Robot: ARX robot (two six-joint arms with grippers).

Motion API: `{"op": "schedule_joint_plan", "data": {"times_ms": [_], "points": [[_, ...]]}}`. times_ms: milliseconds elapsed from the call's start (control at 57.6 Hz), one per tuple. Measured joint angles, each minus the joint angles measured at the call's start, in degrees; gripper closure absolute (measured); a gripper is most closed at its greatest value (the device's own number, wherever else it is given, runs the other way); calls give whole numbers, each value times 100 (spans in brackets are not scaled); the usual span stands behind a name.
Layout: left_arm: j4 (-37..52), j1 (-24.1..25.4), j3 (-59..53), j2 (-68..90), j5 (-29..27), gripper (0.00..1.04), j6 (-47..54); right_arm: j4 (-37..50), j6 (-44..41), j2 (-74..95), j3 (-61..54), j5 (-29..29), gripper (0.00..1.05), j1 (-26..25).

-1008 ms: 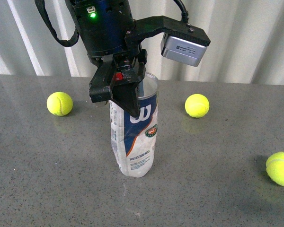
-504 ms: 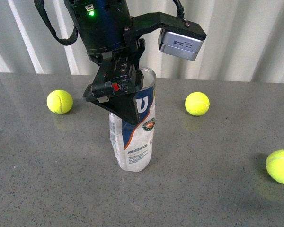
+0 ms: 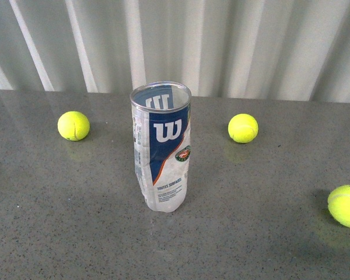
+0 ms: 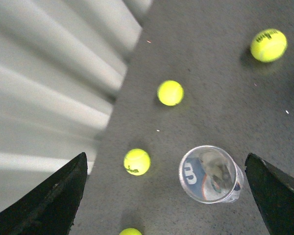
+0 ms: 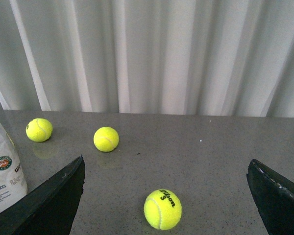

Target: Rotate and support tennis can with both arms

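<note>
The tennis can (image 3: 162, 151) stands upright and alone in the middle of the grey table, open mouth up, its blue "W" label facing the front camera. Neither arm shows in the front view. My left gripper (image 4: 165, 155) hangs high above the table and is open; the tennis can (image 4: 209, 175) shows mouth-on far below, nearer one finger, touching nothing. My right gripper (image 5: 166, 159) is open and empty, low over the table. The tennis can (image 5: 2, 171) sits at that view's edge, beyond one finger.
Four yellow tennis balls lie loose on the table: one ball (image 3: 73, 126) left of the can, a second ball (image 3: 243, 128) behind it to the right, a third ball (image 3: 345, 206) at the right edge, a fourth ball just out of the front view to the left. A white corrugated wall (image 3: 221, 41) closes the back.
The left arm, whose gripper was at the can's rim in the front view, has lifted out of that view. The can stays upright, now standing free.
</note>
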Motion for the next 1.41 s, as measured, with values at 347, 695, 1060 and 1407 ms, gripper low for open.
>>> {"op": "schedule_joint_plan", "data": {"times_ms": [347, 695, 1060, 1407], "points": [[2118, 2076, -2903, -2745, 977, 7, -3121, 0, 0, 0, 0, 0, 7, 0], [5034, 3021, -6216, -4566, -1237, 56, -5302, 0, 0, 0, 0, -2, 7, -2], [5366, 2404, -7637, -5543, -1788, 101, -5455, 0, 0, 0, 0, -2, 7, 0], [5235, 1779, -8314, -6384, -2376, 101, -5473, 0, 0, 0, 0, 0, 7, 0]]}}
